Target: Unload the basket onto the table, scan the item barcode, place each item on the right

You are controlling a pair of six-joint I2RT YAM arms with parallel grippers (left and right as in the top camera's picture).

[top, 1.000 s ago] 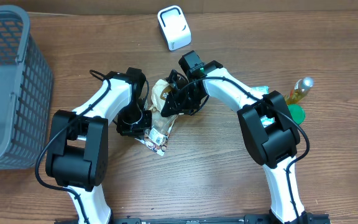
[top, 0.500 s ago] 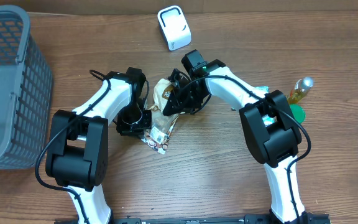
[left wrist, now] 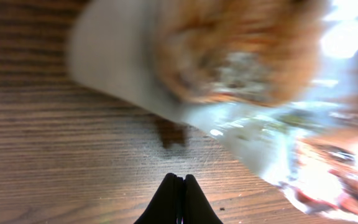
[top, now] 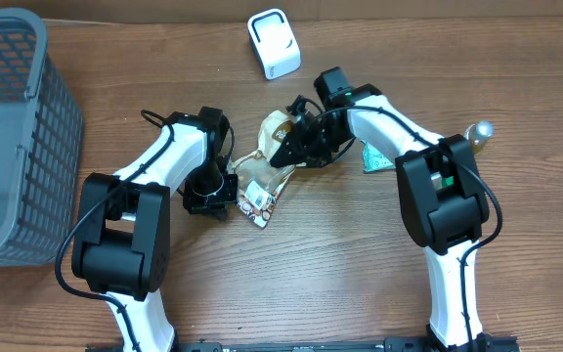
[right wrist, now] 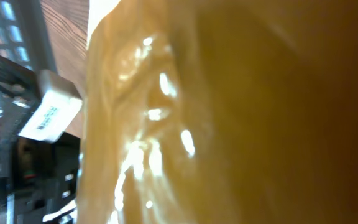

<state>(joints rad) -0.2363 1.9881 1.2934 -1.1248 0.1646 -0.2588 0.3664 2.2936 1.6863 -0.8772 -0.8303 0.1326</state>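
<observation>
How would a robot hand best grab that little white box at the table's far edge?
Come down from above and pinch the white box across its two long sides, mid-length. It sits alone with free space all round, and that is its narrower width.

I have the snack pouch (top: pixel 265 166) at the centre of the overhead view: a crinkled, glossy tan packet with a white printed panel at its lower end, stretched on a slant. Its shiny foil fills the right wrist view. The barcode scanner (top: pixel 274 43), a white box with rounded corners, sits apart beyond the pouch's upper end.
</observation>
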